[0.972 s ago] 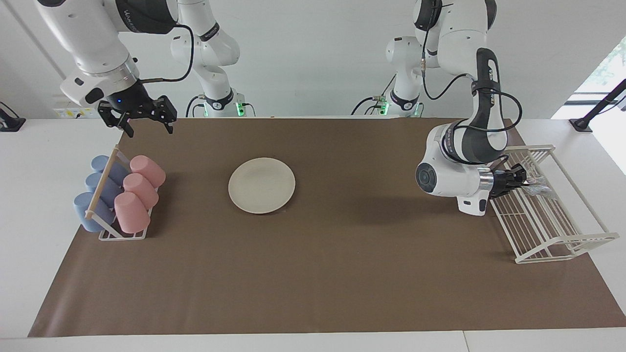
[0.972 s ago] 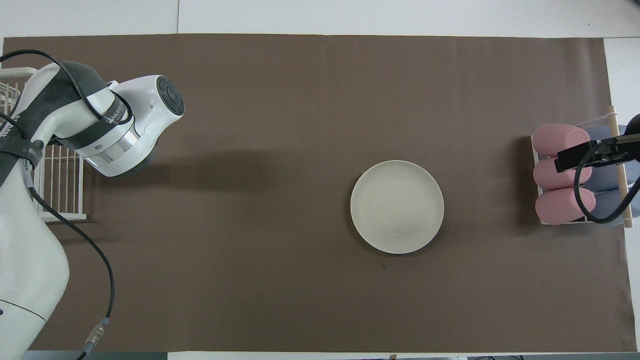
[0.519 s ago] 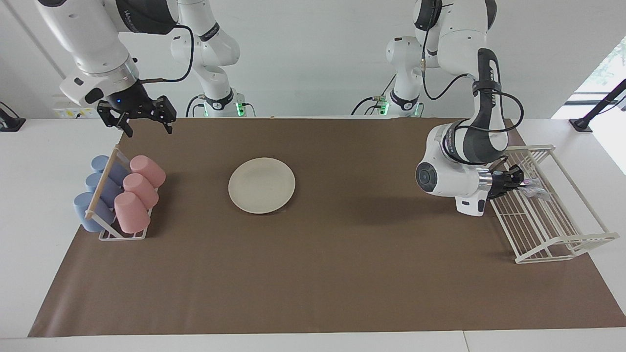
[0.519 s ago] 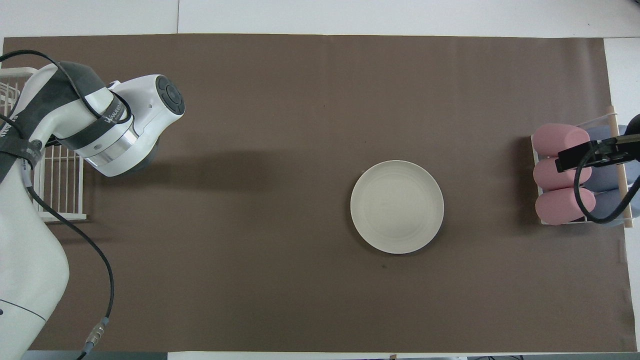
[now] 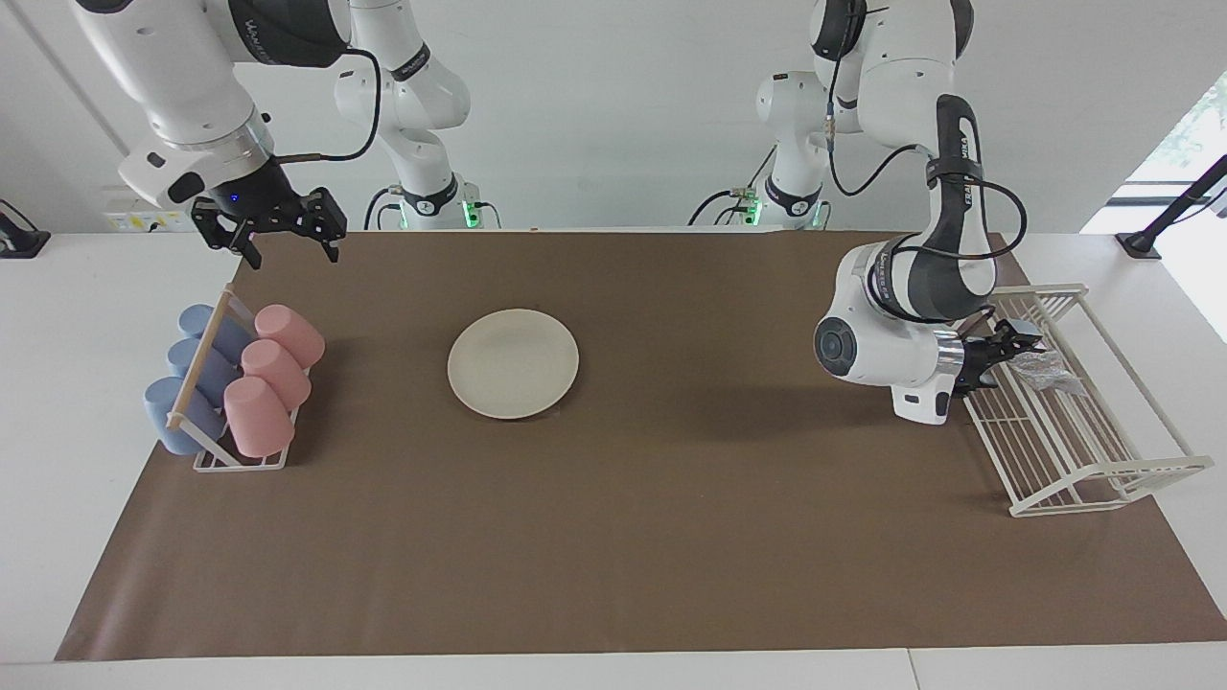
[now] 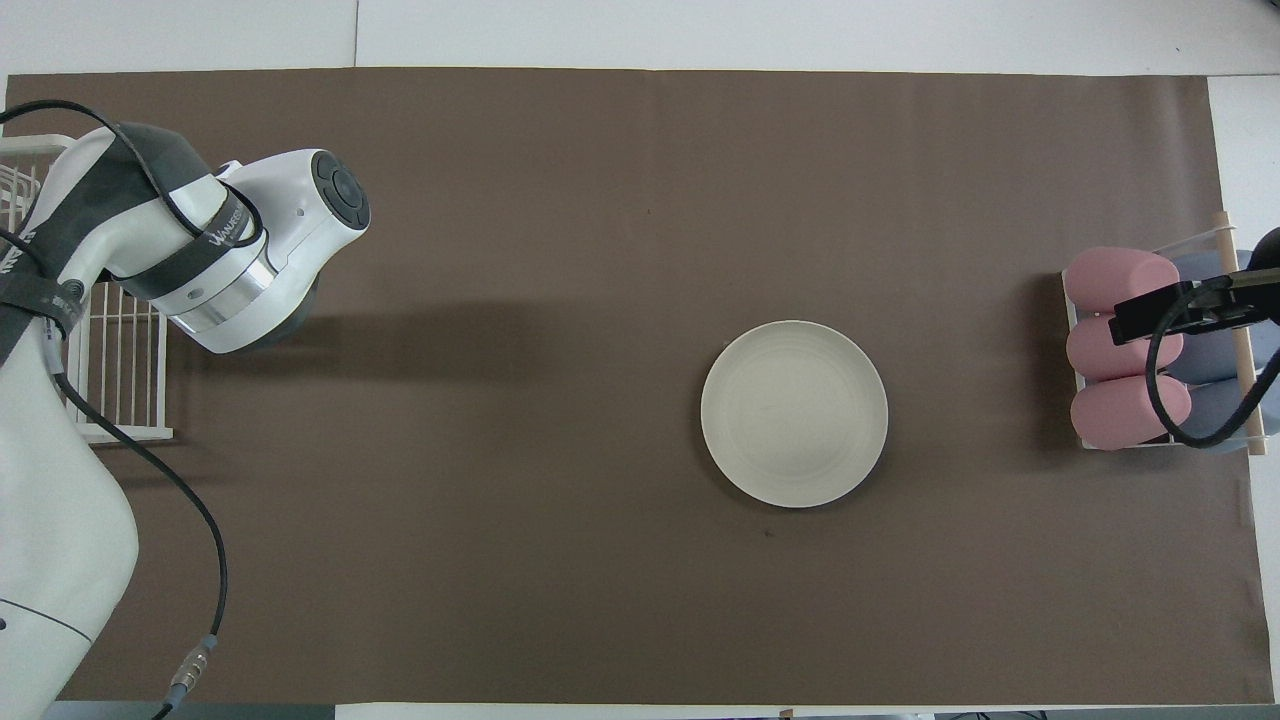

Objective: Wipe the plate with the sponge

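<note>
The plate lies flat and bare on the brown mat, somewhat toward the right arm's end of the worktop, with wide open mat all round it and nothing touching its rim. The sponge is well apart from it, lying on the bars of the white wire rack at the left arm's end, where the rack straddles the mat's edge. The left pincer reaches sideways into that rack, its fingers spread apart just beside the sponge and not gripping it; in the overhead view the arm's wrist hides both pincer and sponge. At the other end of the mat a small wire holder with a wooden rod across it carries three pink cups lying on their sides toward the plate, and blue cups on the side away from it. The right pincer hangs in the air over the mat's end edge, above the cup holder, its fingers open and empty; that arm waits. The long stretch of mat between plate and rack is free, as is the whole strip farthest from the robots.
</note>
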{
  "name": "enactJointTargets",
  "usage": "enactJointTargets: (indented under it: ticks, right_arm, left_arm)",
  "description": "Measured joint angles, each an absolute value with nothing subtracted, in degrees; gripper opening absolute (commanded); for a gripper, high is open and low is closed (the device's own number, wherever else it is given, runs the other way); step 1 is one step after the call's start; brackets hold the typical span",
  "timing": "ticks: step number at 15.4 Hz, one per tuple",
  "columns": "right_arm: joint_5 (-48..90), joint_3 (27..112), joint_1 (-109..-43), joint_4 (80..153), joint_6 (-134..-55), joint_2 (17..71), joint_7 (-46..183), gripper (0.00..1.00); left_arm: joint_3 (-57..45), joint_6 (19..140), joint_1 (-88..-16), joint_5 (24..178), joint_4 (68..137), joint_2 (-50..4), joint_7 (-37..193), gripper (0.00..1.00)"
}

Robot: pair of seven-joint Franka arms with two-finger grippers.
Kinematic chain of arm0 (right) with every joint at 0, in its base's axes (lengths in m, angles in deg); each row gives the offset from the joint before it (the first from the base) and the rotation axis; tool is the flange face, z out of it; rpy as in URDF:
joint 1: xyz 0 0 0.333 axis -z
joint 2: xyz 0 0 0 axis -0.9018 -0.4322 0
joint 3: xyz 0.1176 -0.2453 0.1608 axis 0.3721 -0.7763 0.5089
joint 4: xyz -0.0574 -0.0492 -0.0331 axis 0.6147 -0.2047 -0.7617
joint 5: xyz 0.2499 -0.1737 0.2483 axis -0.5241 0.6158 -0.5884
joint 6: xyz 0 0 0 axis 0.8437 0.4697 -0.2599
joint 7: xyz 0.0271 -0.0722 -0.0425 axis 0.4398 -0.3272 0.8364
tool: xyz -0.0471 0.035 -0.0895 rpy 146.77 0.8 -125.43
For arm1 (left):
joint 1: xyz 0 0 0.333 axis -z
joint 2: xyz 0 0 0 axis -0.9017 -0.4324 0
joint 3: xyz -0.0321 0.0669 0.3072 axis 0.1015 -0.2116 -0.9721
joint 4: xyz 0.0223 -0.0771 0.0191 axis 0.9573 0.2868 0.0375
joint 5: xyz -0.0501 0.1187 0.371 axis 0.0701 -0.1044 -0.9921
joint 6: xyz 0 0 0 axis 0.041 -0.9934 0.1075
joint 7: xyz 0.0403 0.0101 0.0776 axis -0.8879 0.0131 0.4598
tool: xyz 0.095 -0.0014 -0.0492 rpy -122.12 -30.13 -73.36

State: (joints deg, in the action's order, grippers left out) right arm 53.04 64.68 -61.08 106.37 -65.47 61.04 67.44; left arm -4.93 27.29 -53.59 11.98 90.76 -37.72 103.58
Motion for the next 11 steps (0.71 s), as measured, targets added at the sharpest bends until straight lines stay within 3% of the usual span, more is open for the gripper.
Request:
enactJointTargets:
  ticks: [7, 11]
  right_arm:
    - [53.04, 64.69, -61.08, 106.37, -65.47, 61.04, 67.44, 1.00]
    - [53.04, 64.73, -61.32, 106.37, -65.47, 61.04, 67.44, 1.00]
  left_arm:
    - [-4.94, 27.36, -53.60, 12.71, 90.44, -37.70, 103.60, 1.00]
    - [-4.93, 28.51, -54.84, 20.60, 87.81, -35.89, 102.68, 1.00]
